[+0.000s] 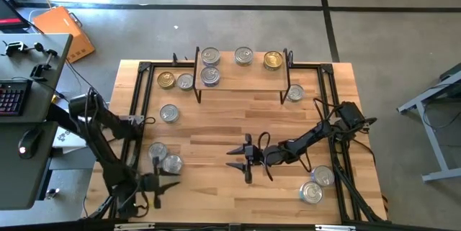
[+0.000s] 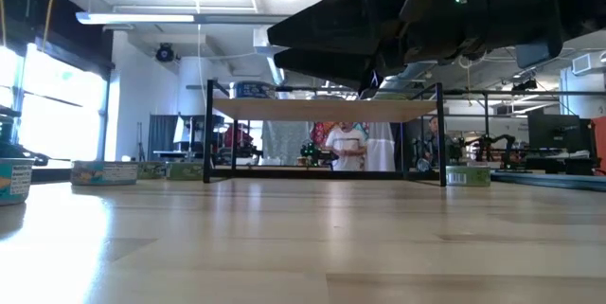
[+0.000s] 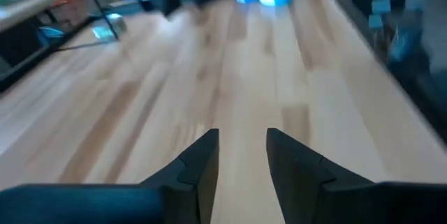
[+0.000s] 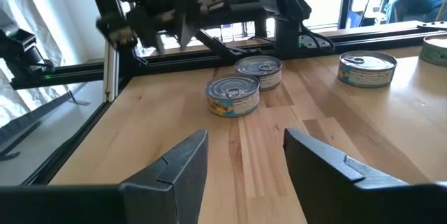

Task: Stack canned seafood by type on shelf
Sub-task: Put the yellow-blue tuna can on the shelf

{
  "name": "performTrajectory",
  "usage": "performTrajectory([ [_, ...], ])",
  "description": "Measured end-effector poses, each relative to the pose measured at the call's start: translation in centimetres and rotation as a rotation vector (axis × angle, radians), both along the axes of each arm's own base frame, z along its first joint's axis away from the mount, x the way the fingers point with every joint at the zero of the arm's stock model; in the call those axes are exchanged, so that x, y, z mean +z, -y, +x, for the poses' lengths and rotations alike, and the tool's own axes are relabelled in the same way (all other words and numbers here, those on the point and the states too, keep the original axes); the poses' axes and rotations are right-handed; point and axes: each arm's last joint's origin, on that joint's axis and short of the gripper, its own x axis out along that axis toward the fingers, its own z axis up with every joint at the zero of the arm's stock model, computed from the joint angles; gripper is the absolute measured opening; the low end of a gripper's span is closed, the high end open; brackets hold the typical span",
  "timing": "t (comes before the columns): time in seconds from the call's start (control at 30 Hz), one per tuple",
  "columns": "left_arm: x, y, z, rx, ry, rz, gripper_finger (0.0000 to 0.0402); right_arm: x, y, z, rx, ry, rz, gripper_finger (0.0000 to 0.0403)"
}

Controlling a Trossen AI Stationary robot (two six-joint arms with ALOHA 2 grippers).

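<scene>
The wooden bench (image 1: 238,134) carries everything, and the small shelf (image 1: 241,78) on black legs stands at its far edge; I'll place the rest onto that shelf. On the shelf's board sit four tins: two silver ones (image 1: 210,56) at its left end, one in front of the other, another silver tin (image 1: 244,57) at the middle, and a gold tin (image 1: 273,60) at its right end. Just left of the shelf, down on the bench, a gold tin (image 1: 166,80) touches a silver one (image 1: 185,81), with a lone tin (image 1: 169,113) a little nearer the front. Just right of the shelf lies a single tin (image 1: 294,93). Well in front of the shelf to the left, a pair of tins (image 1: 165,157) sit close together; well in front to the right, another pair (image 1: 317,184). The right arm's jaws (image 1: 243,157) hover open and empty over bare wood, straight in front of the shelf's middle. The left arm's jaws (image 1: 156,184) are also parted and empty, at the front left corner beside the left pair.
</scene>
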Motion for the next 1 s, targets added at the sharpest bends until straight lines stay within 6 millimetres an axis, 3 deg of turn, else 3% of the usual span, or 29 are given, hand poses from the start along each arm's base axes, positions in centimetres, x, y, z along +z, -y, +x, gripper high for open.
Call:
performTrajectory([
  [0.37, -3.7, -0.9, 1.0, 0.086, -0.224, -0.040, 0.0197, 0.0, 0.0, 0.0, -0.001, -0.001, 0.007, 0.0181],
  [0.57, -3.6, -0.4, 0.9, 0.084, -0.296, -0.096, 0.0177, 0.0, 0.0, 0.0, -0.001, -0.001, 0.007, 0.0181],
  [0.83, -2.1, 0.4, 0.0, 0.075, -0.316, -0.006, 0.0133, 0.0, 0.0, 0.0, -0.001, -0.001, 0.010, 0.0181],
  [1.0, -2.6, -0.2, -0.9, 0.098, -0.301, -0.002, 0.0116, 0.0, 0.0, 0.0, -0.001, -0.002, 0.009, 0.0181],
])
